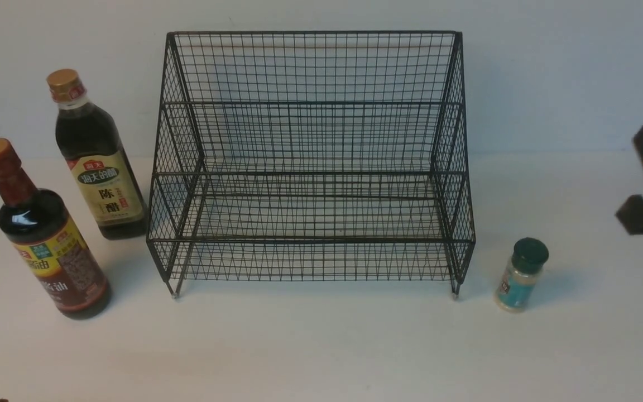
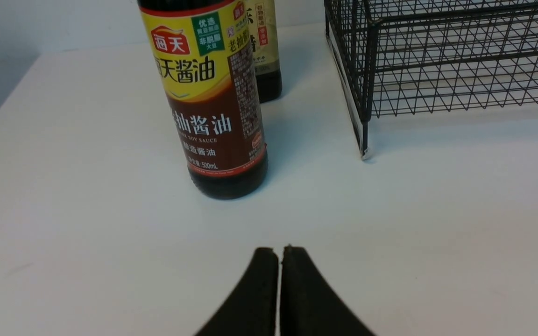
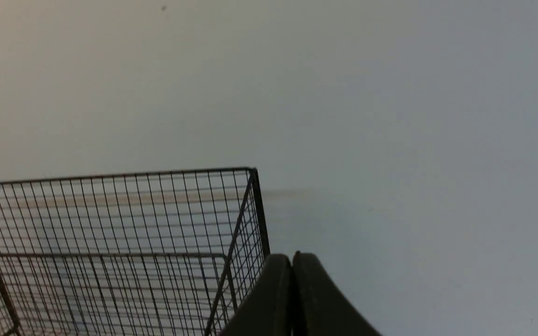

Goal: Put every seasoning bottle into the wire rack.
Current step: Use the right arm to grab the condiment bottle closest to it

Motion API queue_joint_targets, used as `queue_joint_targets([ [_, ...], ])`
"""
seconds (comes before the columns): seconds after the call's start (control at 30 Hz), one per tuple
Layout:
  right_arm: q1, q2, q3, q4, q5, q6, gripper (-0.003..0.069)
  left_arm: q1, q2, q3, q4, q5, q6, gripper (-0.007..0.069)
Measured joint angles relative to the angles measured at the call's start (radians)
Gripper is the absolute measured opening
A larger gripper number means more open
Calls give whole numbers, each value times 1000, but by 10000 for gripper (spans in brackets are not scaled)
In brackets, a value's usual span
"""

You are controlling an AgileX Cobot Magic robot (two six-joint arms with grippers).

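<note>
you have no bottle in the large black wire-mesh rack (image 1: 310, 241) yet: the tall dark bottle with yellow-and-red label (image 1: 48, 245) and the tall dark bottle with beige label (image 1: 101, 173) stand on the white table (image 1: 321, 346) at the rack's left, and the small clear shaker jar with dark green cap (image 1: 521, 274) stands at its right. your left gripper (image 2: 279, 252) and right gripper (image 3: 291, 259) each show fingers pressed together, holding nothing. i judge the first pick not begun; your next move calls for parting the fingers and closing on one upright bottle, the yellow-and-red one being nearest your left gripper.
</note>
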Motion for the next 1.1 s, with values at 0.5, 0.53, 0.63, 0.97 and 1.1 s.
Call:
queue_joint_targets([
  [0.5, 3, 455, -11, -81, -253, 41, 414, 0, 0, 0, 0, 0, 0, -5],
  [0.53, 4, 471, -12, -82, -259, 40, 451, 0, 0, 0, 0, 0, 0, -5],
  [0.63, 4, 516, -12, -82, -275, 14, 531, 0, 0, 0, 0, 0, 0, -5],
  [0.97, 5, 665, -14, -94, -340, -34, 587, 0, 0, 0, 0, 0, 0, -5],
  [1.1, 5, 701, -14, -108, -359, -34, 533, 0, 0, 0, 0, 0, 0, -5],
])
